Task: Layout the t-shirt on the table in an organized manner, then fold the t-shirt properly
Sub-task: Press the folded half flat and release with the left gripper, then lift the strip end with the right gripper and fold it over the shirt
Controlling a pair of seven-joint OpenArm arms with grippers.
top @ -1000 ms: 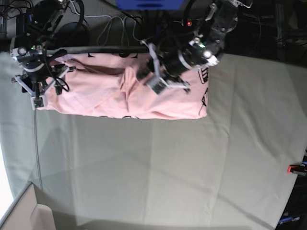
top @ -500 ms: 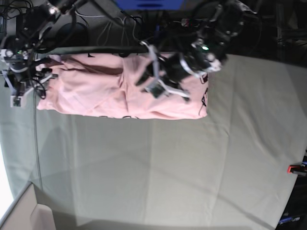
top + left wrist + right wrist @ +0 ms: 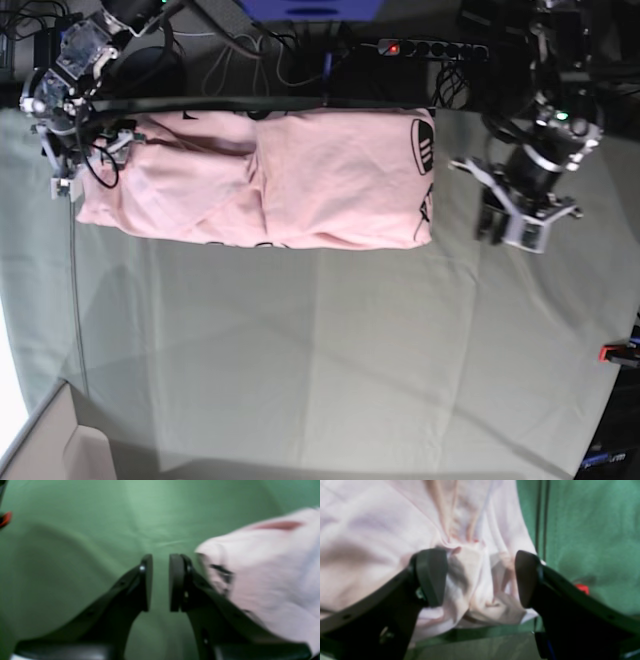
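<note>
T-shirt (image 3: 270, 180) is lying folded into a long band along the far edge of the tabletop (image 3: 330, 350), black print showing at its right end. Left pincer (image 3: 160, 582) is hovering over bare cloth beside that end, jaws nearly together, gripping nothing. Right pincer (image 3: 480, 577) is sitting over the opposite end, jaws spread wide, bunched pink fabric between them, nothing clamped.

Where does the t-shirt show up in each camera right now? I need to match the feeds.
Base: the t-shirt lies as a folded band across the far part of the table, left of centre.
Left wrist: its pink edge fills the right side, beside the left pincer.
Right wrist: it fills the upper left, under the open right pincer.
Shared landmark: the green table cloth.
</note>
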